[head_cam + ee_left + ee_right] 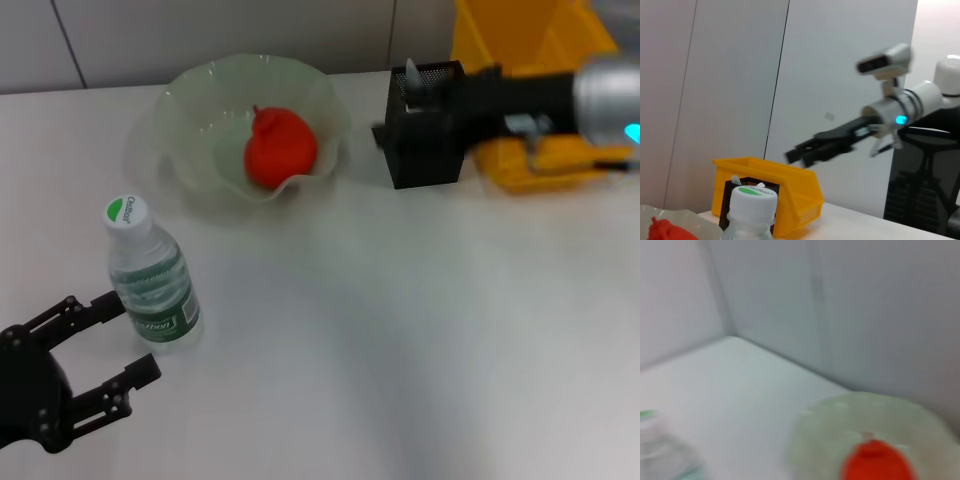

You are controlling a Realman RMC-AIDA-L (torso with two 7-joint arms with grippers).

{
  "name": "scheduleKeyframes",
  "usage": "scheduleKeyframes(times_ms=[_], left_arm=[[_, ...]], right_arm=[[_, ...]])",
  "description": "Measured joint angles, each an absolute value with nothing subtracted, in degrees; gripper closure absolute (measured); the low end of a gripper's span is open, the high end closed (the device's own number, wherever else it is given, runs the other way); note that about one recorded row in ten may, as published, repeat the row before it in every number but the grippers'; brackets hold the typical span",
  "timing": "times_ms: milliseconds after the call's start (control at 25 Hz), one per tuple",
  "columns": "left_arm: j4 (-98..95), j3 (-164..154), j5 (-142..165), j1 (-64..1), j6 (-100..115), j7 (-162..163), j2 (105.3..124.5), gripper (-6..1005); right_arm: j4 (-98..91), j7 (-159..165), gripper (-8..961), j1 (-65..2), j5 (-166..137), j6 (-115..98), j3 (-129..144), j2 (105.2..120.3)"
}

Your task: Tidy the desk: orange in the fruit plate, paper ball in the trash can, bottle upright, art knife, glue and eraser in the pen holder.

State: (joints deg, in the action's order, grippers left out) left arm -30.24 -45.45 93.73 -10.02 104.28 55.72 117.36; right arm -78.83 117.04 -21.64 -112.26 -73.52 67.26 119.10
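Bottle (150,275) upright near front-left of desk, just beside left gripper (115,345). Likely light, smooth plastic, tippy; best gripped mid-body at label. Left fingers spread wide, holding nothing. Right gripper (400,125) over pen holder (425,150); finger state unreadable. Orange (280,148) in fruit plate (200,110).

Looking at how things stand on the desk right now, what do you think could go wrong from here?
1. The open left gripper sits right beside the upright bottle; a careless move might tip it over.
2. The right gripper hangs over the black mesh pen holder, close to its rim; pulling away could snag or topple the holder.
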Motion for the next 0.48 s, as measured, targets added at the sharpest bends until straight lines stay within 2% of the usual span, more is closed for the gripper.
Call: scheduleKeyframes(times_ms=[80,320,480], left_arm=[[-30.2,-45.4,93.8,-10.0,104.4,55.7,116.81,213],[-30.2,-45.5,94.0,-10.0,104.6,55.8,116.57,213],[-30.1,-45.6,96.2,-10.3,104.5,56.1,116.45,213]], right_arm=[[-74.5,105.8,295,-19.5,-105.6,-83.0,60.8,119.09],[-61.4,84.9,291,-18.0,-103.2,-93.5,51.5,119.07],[-50.0,73.4,289,-17.4,-103.8,-98.4,48.5,117.90]])
